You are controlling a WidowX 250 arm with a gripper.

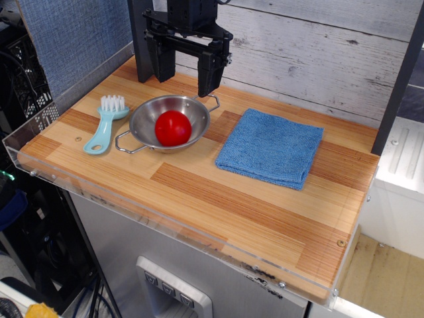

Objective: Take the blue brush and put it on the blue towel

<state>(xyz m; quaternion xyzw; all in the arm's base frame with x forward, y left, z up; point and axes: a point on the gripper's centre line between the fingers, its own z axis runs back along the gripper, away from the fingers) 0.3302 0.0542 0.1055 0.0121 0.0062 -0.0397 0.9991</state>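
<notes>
Counts: 1 blue brush point(106, 125), 1 blue towel point(270, 147), 1 steel bowl point(147, 119), 1 red ball point(173, 128), 1 gripper point(183, 74). Brush lies flat at left of frame on the wooden tabletop point(218, 199), bristles toward the top, handle toward lower left, just beside the bowl's left rim. Ball sits inside the bowl. Towel is right of center, flat, apart from the bowl. Gripper hangs at upper center above the bowl's far edge, fingers spread apart, holding nothing.
</notes>
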